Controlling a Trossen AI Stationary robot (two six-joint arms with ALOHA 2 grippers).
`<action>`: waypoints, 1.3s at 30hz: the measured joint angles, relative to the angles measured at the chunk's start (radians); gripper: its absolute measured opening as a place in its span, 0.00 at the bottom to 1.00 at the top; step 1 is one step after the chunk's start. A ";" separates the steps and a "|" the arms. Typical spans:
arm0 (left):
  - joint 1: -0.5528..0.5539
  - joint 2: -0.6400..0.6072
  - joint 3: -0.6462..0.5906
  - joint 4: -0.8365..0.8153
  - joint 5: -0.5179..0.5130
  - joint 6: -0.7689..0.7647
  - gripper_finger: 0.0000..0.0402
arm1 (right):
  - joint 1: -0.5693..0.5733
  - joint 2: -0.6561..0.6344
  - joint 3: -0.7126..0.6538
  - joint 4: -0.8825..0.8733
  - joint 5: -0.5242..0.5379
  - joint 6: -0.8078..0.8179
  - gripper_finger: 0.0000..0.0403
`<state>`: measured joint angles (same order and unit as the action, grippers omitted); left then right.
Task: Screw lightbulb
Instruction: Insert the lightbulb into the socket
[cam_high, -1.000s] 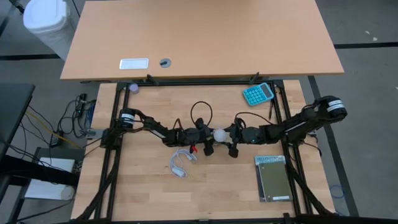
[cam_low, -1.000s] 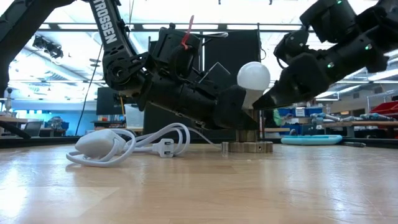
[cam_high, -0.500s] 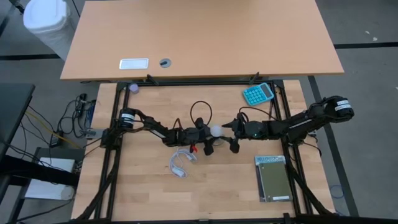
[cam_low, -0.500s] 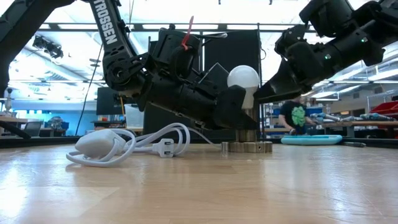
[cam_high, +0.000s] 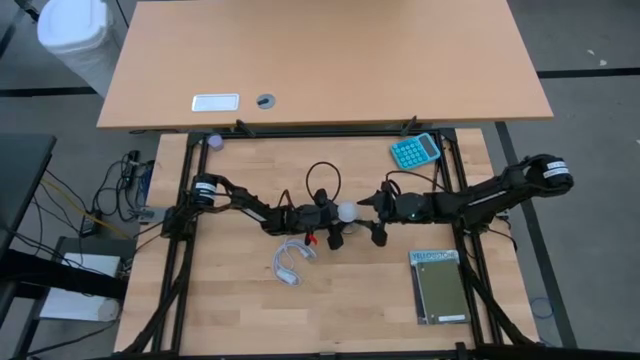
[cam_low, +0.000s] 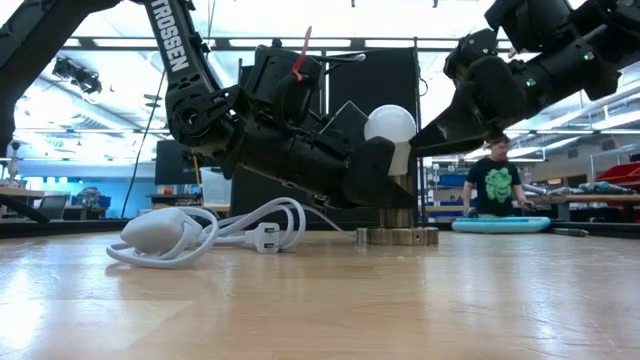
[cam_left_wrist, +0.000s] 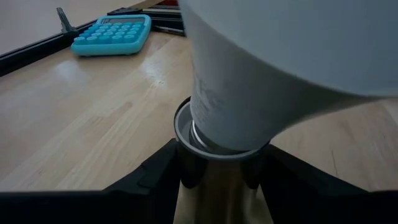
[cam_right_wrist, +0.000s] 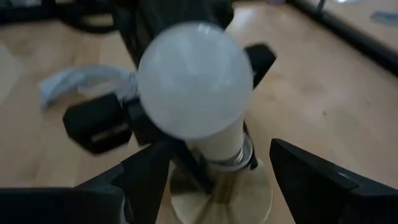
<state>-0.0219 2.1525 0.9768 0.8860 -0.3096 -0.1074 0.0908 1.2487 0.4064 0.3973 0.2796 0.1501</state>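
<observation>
The white lightbulb stands with its screw base in the upright tube of the round grey socket, which rests on its flat disc on the table's middle. My left gripper comes from the table's left and is shut on the socket below the bulb. My right gripper hangs open just right of the bulb and a little above the socket, its fingers apart on either side of the bulb's neck without touching it. My left gripper pinches the socket's upright tube between its two fingers, just under the bulb's base. The fingers come slanting down from the table's left. The socket's disc stays flat on the table and the bulb stands upright in it.
A teal calculator lies far right, a dark notebook near right, and a coiled white cable with plug near the left gripper. A black cable loop rises behind the arms. A person stands in the room beyond.
My right gripper has risen. The bulb's round top has shifted slightly toward the table's left and now stands straighter in the socket.
</observation>
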 joint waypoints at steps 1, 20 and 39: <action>0.000 0.000 0.000 0.000 0.000 0.000 0.48 | 0.002 -0.001 0.014 -0.041 -0.004 0.002 0.69; -0.001 0.005 -0.001 -0.002 0.038 0.031 0.64 | 0.013 0.004 0.184 -0.351 -0.008 -0.012 0.75; -0.001 -0.153 -0.010 -0.228 0.050 0.127 0.68 | 0.019 -0.001 0.184 -0.371 -0.016 0.014 0.74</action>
<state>-0.0227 1.9990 0.9665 0.6580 -0.2594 0.0191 0.1093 1.2480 0.5900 0.0264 0.2638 0.1644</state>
